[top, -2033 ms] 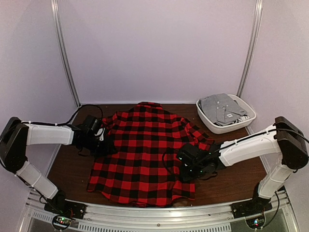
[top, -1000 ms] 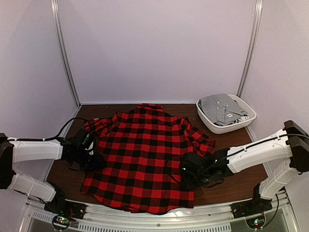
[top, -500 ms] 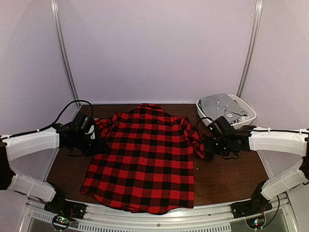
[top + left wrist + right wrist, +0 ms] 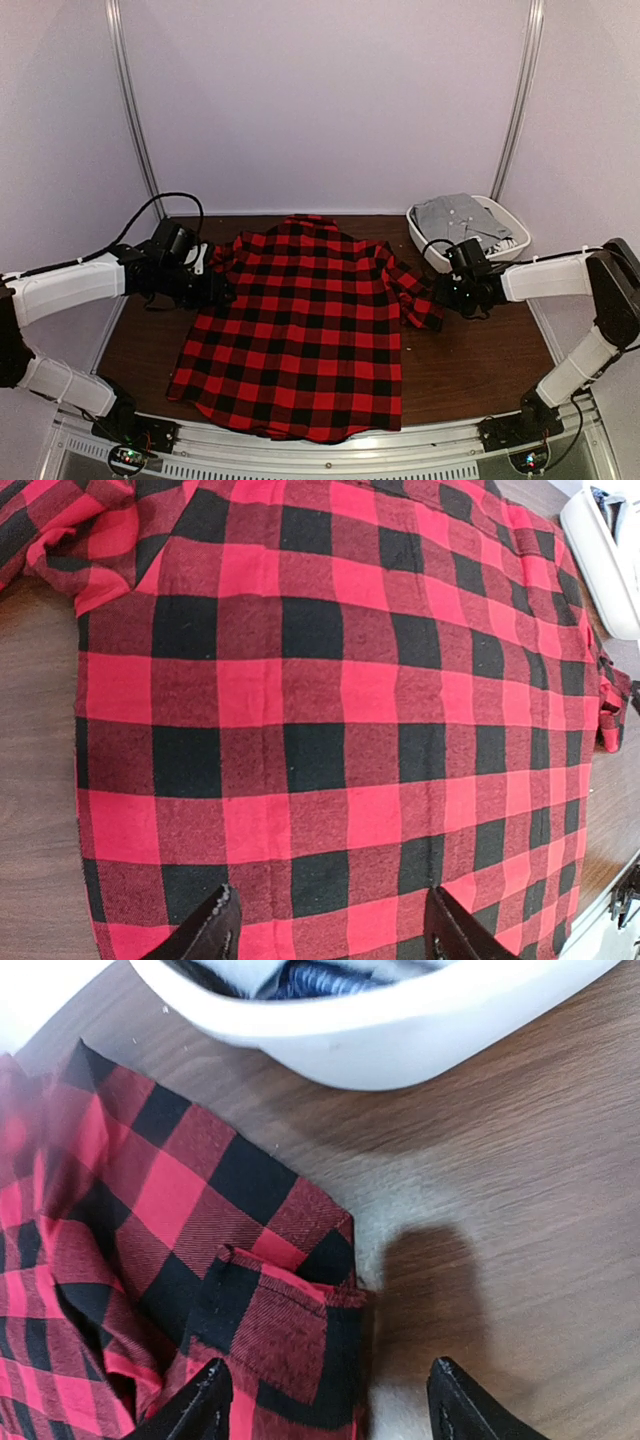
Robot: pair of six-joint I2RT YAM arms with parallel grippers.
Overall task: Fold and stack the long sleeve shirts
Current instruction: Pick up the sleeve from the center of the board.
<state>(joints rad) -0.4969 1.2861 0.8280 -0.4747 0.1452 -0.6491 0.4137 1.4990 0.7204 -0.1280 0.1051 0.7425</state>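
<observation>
While the flannel shirt (image 4: 300,320) is lying flat on the bench (image 4: 480,350), the left hand (image 4: 215,291) and right hand (image 4: 442,293) are hovering open by its bunched sleeves (image 4: 415,290), so I'm guessing sleeve-folding grabs are coming next.

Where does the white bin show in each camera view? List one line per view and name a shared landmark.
Top external: the white bin sits at the far right of the table.
Left wrist: only its corner shows, top right.
Right wrist: its wall runs across the top.
Shared landmark: the flannel shirt, beside the bin in all three views.
</observation>
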